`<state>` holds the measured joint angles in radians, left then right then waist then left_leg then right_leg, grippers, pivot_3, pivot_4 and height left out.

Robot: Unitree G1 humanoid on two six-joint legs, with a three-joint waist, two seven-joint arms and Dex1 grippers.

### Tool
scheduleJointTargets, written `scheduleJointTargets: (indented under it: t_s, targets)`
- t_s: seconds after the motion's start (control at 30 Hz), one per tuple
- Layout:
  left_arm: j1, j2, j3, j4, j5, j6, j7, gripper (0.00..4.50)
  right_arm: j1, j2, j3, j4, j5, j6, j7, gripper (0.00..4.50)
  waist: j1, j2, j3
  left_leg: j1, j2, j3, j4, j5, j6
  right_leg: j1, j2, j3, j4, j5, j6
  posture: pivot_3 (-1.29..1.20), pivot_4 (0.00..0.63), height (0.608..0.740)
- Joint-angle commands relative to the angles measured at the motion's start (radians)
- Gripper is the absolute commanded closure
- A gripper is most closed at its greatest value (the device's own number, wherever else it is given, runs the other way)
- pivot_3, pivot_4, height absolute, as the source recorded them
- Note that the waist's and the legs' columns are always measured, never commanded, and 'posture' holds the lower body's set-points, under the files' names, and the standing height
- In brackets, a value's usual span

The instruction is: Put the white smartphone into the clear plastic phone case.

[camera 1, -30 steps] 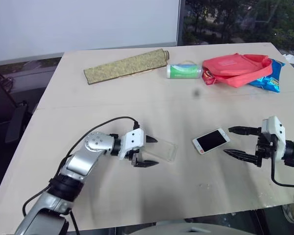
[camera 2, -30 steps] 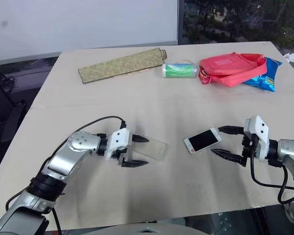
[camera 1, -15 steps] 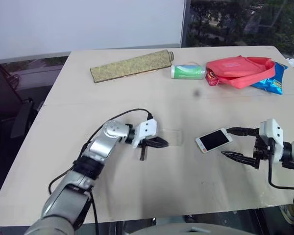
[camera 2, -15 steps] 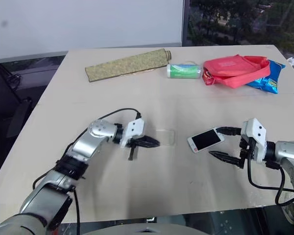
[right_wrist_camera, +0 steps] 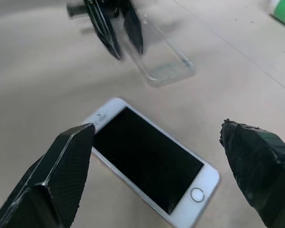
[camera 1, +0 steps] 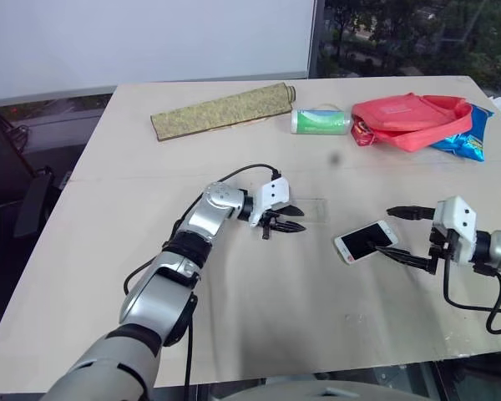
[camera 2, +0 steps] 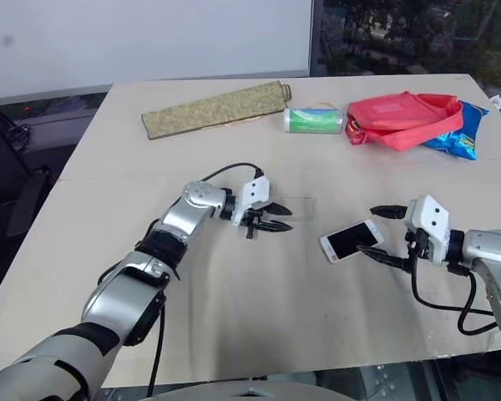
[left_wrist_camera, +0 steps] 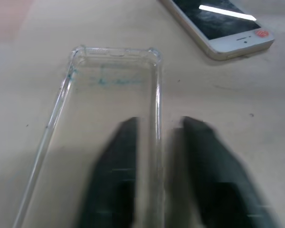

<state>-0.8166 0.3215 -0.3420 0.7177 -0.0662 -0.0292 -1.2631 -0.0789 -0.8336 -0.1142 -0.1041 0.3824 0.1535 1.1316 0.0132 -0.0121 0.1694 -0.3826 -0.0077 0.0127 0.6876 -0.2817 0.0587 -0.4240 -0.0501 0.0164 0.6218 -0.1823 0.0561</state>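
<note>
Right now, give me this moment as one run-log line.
phone case: flat on table, empty | left gripper: fingers astride case's side rim | smartphone: screen up, beside case | right gripper: open, straddling smartphone

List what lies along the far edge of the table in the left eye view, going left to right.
Rolled green mat → green and white tube → red pouch → blue snack bag.
</note>
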Motion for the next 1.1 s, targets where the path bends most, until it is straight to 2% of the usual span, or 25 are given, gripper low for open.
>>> scheduleJointTargets:
  t_s: [0.03, 0.13, 0.27, 0.47, 0.7, 0.93, 1.1]
  targets:
    - [0.018, 0.007, 0.048, -0.103, -0.043, 0.058, -0.013, 1.11, -0.061, -0.021, 0.06, 0.068, -0.067, -0.095, 0.071, 0.0, -0.001, 0.0, 0.0, 0.0, 0.0, 0.0, 0.0, 0.0, 0.0, 0.0, 0.0, 0.0, 0.0, 0.0, 0.0, 0.0, 0.15, 0.74]
    - [0.031, 0.022, 0.071, -0.195, -0.055, 0.086, 0.001, 0.03, -0.149, -0.019, 0.111, 0.169, -0.116, -0.169, 0.118, 0.0, -0.005, 0.0, 0.001, 0.0, 0.0, 0.001, 0.0, 0.0, 0.0, -0.001, 0.0, 0.001, 0.0, 0.0, 0.0, 0.0, 0.15, 0.74]
    - [0.09, 0.097, 0.085, -0.428, -0.094, 0.223, -0.019, 0.03, -0.314, -0.011, 0.201, 0.348, -0.173, -0.243, 0.232, 0.0, -0.025, -0.002, 0.003, 0.0, 0.001, 0.003, 0.0, 0.0, 0.0, -0.002, 0.0, 0.002, 0.002, 0.0, 0.0, 0.0, 0.15, 0.74]
    - [0.21, 0.212, 0.11, -0.751, -0.178, 0.467, -0.005, 0.03, -0.501, 0.003, 0.308, 0.604, -0.255, -0.352, 0.397, 0.0, -0.027, -0.001, 0.003, -0.001, 0.001, 0.003, -0.002, 0.0, 0.0, -0.005, 0.0, 0.003, 0.003, 0.001, -0.001, 0.0, 0.15, 0.74]
    - [0.376, 0.297, 0.159, -0.994, -0.236, 0.618, 0.087, 0.03, -0.696, 0.064, 0.422, 0.932, -0.368, -0.557, 0.48, 0.0, -0.03, -0.001, 0.004, 0.0, 0.001, 0.004, -0.002, 0.0, 0.0, -0.005, -0.002, 0.004, 0.002, 0.0, -0.001, 0.0, 0.15, 0.74]
    - [0.515, 0.299, 0.201, -1.146, -0.317, 0.715, 0.192, 0.03, -0.706, 0.02, 0.55, 0.992, -0.383, -0.721, 0.483, 0.0, -0.023, -0.002, 0.003, 0.005, 0.001, 0.004, -0.001, 0.0, -0.001, 0.001, -0.005, 0.004, 0.003, 0.0, -0.007, 0.0, 0.15, 0.74]
    - [0.556, 0.305, 0.207, -1.171, -0.344, 0.729, 0.236, 0.03, -0.678, -0.024, 0.631, 0.901, -0.299, -0.7, 0.483, 0.0, -0.01, -0.003, 0.003, 0.005, 0.0, 0.002, -0.001, 0.0, -0.001, 0.002, -0.008, 0.0, 0.001, 0.0, -0.007, 0.0, 0.15, 0.74]
